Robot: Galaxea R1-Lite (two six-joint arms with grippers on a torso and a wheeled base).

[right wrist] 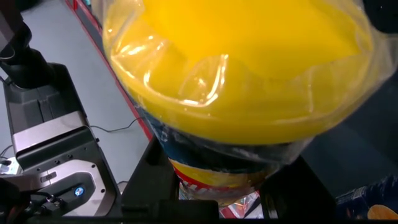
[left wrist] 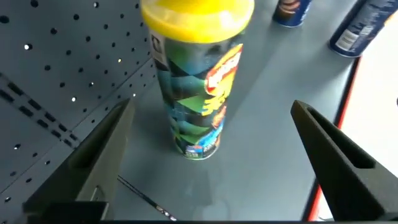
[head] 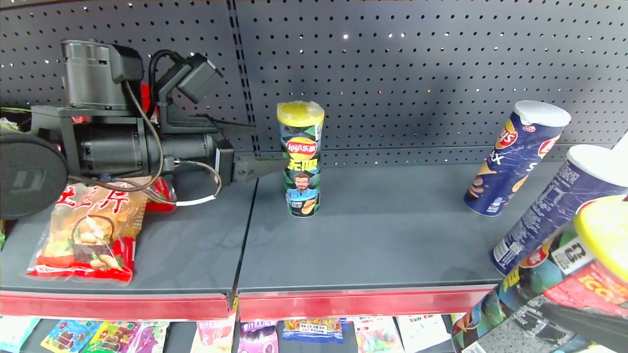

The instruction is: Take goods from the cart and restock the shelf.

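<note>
Standing upright near the middle of the grey shelf (head: 373,230), close to its pegboard back wall (head: 417,73), is a chip can (head: 300,158) with a yellow lid. Its label is a patchwork of green, blue and black, with a red oval logo, a band of yellow characters below it and a picture of a bearded man lower down. The left pincer (left wrist: 211,109) is level with the can and spread wide, its two dark fingers (left wrist: 102,155) on either side of it; I cannot tell whether either finger touches the can. The right pincer (right wrist: 217,193) is clamped on a second chip can (right wrist: 236,81), whose yellow lid is covered in clear film, held at the shelf's right front corner. Behind that one, on the right part of the shelf, are two blue cans (head: 515,157) with white lids and red and yellow logos, both seen at a slant. At the left end lies a clear and red bag of peanuts (head: 86,230) with large red characters. A red price rail (head: 343,301) runs along the shelf's front edge, with coloured packets (head: 304,329) on the level below.
</note>
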